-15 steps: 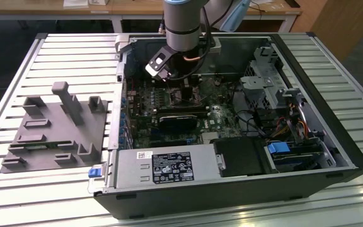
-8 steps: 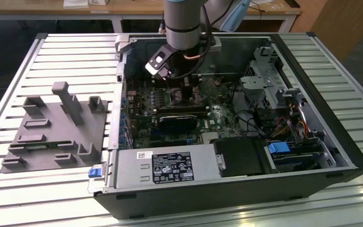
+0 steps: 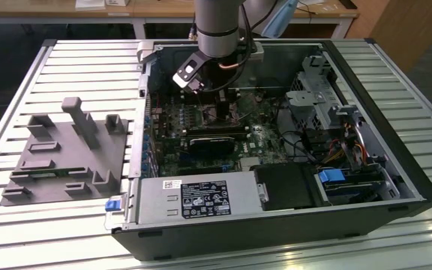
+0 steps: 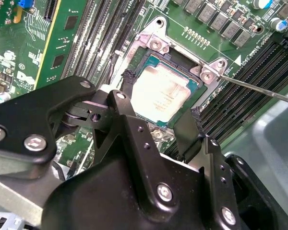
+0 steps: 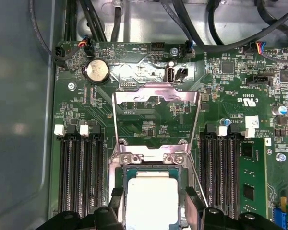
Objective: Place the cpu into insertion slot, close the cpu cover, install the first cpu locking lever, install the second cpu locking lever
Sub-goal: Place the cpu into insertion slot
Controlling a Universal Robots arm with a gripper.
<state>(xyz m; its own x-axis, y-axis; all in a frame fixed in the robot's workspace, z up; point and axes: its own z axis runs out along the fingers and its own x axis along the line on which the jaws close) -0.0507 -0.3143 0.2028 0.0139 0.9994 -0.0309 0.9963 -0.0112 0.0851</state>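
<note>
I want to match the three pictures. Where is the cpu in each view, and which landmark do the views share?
Exterior view: hidden under the gripper, inside the open computer case.
Second wrist view: the cpu lies just past the gripper, beside the memory slots.
First wrist view: the cpu lies between two banks of memory slots, next to the open cpu cover.
Shared landmark: the gripper, standing over the cpu.

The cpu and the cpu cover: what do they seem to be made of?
The cpu: matte silvery metal face, judging by its soft, even glare. The cpu cover: thin sheet metal, probably steel, polished, with mirror-like reflections.
</note>
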